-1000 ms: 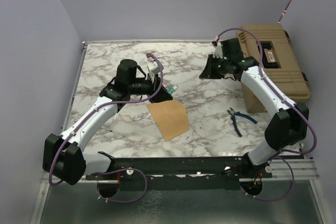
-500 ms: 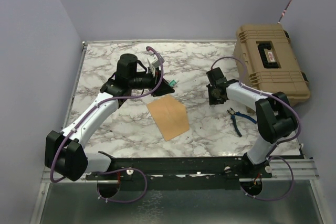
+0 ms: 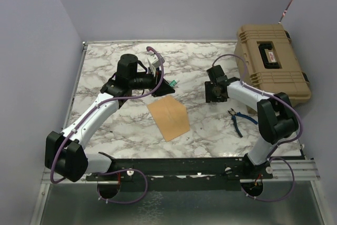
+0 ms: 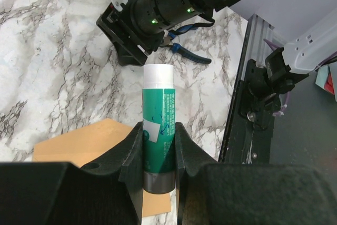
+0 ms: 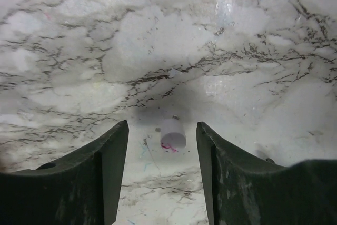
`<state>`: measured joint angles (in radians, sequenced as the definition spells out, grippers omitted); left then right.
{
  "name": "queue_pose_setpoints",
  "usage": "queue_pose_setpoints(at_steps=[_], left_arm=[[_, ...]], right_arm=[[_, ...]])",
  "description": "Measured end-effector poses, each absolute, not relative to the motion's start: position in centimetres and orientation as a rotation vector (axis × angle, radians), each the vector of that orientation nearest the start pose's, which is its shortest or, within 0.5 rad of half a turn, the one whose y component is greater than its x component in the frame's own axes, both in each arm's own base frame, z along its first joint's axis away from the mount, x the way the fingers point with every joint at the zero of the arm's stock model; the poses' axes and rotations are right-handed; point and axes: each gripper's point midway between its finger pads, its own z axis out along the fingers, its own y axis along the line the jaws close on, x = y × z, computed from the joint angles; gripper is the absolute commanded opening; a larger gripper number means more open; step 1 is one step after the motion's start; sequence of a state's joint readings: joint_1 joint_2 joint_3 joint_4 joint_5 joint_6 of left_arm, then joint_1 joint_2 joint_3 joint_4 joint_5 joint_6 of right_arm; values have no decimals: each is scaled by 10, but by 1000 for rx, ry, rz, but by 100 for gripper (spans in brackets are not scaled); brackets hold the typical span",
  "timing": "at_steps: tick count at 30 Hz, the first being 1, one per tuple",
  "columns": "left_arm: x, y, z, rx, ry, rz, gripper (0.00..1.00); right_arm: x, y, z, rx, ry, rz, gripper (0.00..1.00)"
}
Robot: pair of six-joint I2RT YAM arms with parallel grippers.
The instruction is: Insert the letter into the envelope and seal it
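The orange-brown envelope point(image 3: 168, 118) lies flat on the marble table, mid-front; its corner shows in the left wrist view point(image 4: 79, 143). The letter is not in view. My left gripper point(image 3: 169, 84) point(image 4: 158, 133) hovers just behind the envelope, shut on a green glue stick point(image 4: 157, 98) whose white end points away from the wrist. My right gripper point(image 3: 216, 94) point(image 5: 162, 146) points down at the table right of the envelope. It is open, with a small white cap point(image 5: 172, 134) lying on the marble between its fingers, touching neither.
A tan toolbox point(image 3: 271, 61) stands at the back right. Blue-handled pliers point(image 3: 239, 118) point(image 4: 187, 54) lie on the table near the right arm. A black rail point(image 3: 200, 167) runs along the near edge.
The right arm swung from beside the toolbox down to the table, and its jaws opened over the white cap on the marble. The left arm drew slightly back with the glue stick.
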<state>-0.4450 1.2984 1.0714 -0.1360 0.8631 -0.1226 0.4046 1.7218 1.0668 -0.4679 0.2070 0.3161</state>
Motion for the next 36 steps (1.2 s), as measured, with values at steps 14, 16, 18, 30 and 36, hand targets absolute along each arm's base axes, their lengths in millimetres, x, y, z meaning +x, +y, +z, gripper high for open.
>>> queue_pose_setpoints(at_steps=[14,16,18,30,36], left_arm=[[286,-280,291,698,1743,-1192,0],[290,-279,300,612,1702,-1212,0],[292,-277,308,534,1664,-1228,0],[299,-278,355,404,1493,-1311,0],[300,-280,357,393,1488,-1338,0]], right_arm=[[361,185,200,-90,2251,504,71],[360,195,233,-82,2144,609,77],[353,210,284,-62,1975,782,82],[341,274,358,-10,1741,1424,81],[335,289,366,-65,1738,1519,80]])
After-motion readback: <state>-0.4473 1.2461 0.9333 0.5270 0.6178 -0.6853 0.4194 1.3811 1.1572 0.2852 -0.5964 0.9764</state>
